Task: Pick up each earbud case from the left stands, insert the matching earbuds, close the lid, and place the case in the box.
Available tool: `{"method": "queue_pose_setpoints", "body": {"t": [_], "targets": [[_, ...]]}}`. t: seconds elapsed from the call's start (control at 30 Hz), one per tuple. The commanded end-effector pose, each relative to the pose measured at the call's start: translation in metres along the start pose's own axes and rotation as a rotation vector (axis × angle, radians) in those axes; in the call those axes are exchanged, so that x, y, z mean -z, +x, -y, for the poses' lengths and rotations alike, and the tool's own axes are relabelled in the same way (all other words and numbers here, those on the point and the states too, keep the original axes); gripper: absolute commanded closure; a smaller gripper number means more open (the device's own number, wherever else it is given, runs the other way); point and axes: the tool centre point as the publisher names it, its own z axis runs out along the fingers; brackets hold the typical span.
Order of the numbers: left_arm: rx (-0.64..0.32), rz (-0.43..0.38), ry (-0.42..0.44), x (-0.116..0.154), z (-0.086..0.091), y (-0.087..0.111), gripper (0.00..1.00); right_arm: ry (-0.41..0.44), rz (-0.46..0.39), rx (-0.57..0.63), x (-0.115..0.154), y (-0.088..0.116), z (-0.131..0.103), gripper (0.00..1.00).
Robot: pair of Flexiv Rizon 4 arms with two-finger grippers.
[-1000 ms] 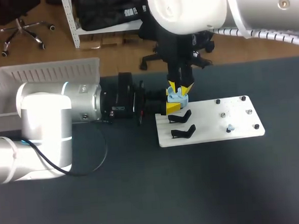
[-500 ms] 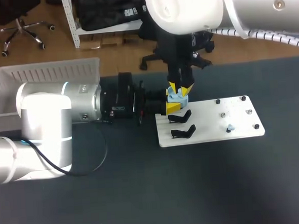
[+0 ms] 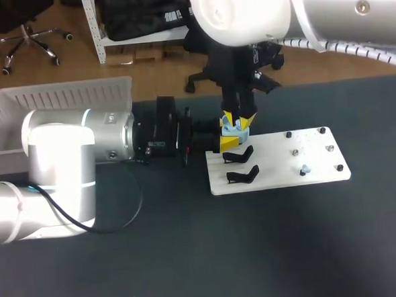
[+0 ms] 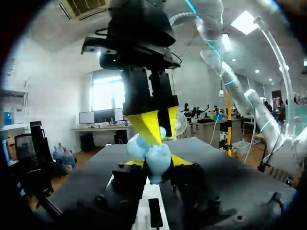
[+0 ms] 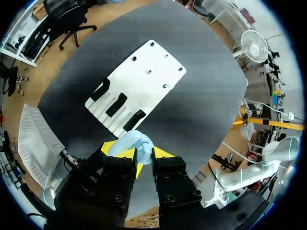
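My left jaws were closed on the pale blue earbud case (image 4: 154, 162), one yellow tip pressed against each side. They held it in the air over the end of the white board (image 3: 279, 158) nearest the box (image 3: 60, 96). My right jaws hung straight above the case, right down at its top. I could not tell whether they gripped it. Three black stands (image 3: 243, 174) sat on the board just beside the case. The box stood on the desk (image 3: 191, 256), well apart from the board, beyond my left arm (image 3: 84, 149).
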Motion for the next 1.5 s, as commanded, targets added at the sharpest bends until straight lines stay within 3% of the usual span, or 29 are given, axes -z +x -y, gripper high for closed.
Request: {"method": "queue_pose_setpoints", "body": {"t": [0.03, 0.07, 0.13, 0.2, 0.43, 0.6, 0.8, 1.0, 1.2, 1.5], "targets": [[-0.001, 0.001, 0.001, 0.0, 0.001, -0.002, 1.0, 0.007, -0.005, -0.003, -0.002, -0.002, -0.004, 1.0], [-0.001, 0.001, 0.001, 0.0, 0.001, -0.002, 1.0, 0.006, -0.006, -0.003, -0.002, -0.002, -0.004, 0.98], [-0.001, 0.001, 0.001, 0.0, 0.001, -0.002, 1.0, 0.006, -0.007, -0.004, -0.002, -0.002, -0.003, 0.74], [-0.001, 0.001, 0.001, 0.0, 0.001, -0.002, 1.0, 0.006, -0.008, -0.005, -0.002, -0.002, -0.003, 0.65], [-0.001, 0.001, 0.001, 0.0, 0.001, -0.002, 1.0, -0.014, -0.005, 0.001, 0.005, 0.004, 0.001, 0.66], [-0.001, 0.001, 0.001, 0.0, 0.001, -0.002, 1.0, -0.071, -0.006, 0.021, 0.017, 0.015, 0.017, 0.7], [-0.001, 0.001, 0.001, 0.0, 0.001, -0.002, 1.0, -0.155, -0.035, 0.113, 0.023, 0.021, 0.043, 0.65], [-0.001, 0.001, 0.001, 0.0, 0.001, -0.002, 1.0, -0.212, -0.032, 0.24, 0.016, 0.006, 0.068, 0.57], [-0.001, 0.001, 0.001, 0.0, 0.001, -0.002, 1.0, -0.245, 0.025, 0.363, 0.01, -0.009, 0.092, 0.63], [-0.001, 0.001, 0.001, 0.0, 0.001, -0.002, 1.0, -0.295, 0.1, 0.432, -0.011, -0.026, 0.112, 0.6]]}}
